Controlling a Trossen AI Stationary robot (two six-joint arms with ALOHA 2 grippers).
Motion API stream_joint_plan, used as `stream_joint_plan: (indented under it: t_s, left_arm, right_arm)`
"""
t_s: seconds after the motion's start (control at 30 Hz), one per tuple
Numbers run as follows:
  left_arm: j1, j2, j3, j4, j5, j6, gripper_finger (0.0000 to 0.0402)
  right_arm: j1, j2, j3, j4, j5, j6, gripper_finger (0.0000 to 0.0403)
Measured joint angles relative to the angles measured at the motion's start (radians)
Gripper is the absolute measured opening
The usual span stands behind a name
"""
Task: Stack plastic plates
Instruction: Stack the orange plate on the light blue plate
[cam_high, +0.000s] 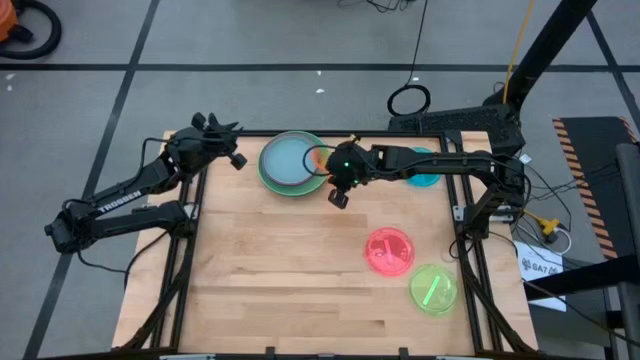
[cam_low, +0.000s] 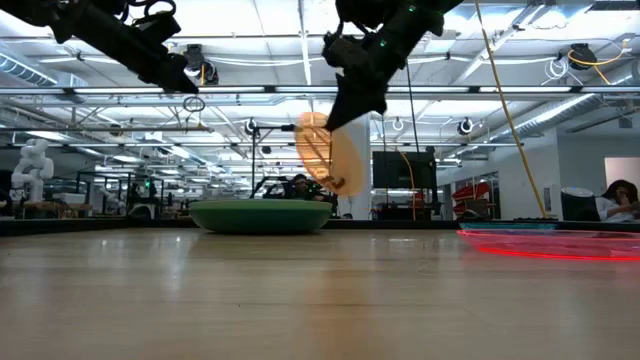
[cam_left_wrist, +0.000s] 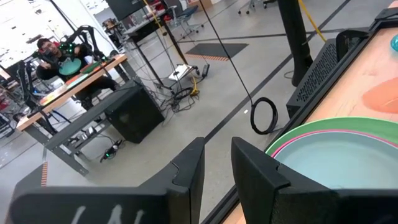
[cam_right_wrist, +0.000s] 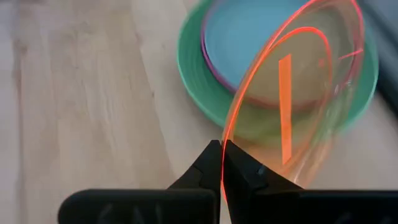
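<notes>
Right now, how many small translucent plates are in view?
4: orange in the right gripper by the stack; teal under the right arm; pink and lime lying apart. None seems hidden.

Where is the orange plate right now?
The orange plate hangs tilted in the air, pinched by its rim in the right end effector, just right of the plate stack at the table's far edge in the high view.
</notes>
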Motion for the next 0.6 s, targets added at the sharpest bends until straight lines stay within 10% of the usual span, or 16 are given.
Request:
stream_joint_plan:
  t_s: [0.6]
  left_arm:
    - [0.0,0.0,0.0,0.009,0.0,-0.003,0.0088]
  right_arm:
    - [-0.001,0.004,0.0,0.241,-0.001,-0.323,0.0]
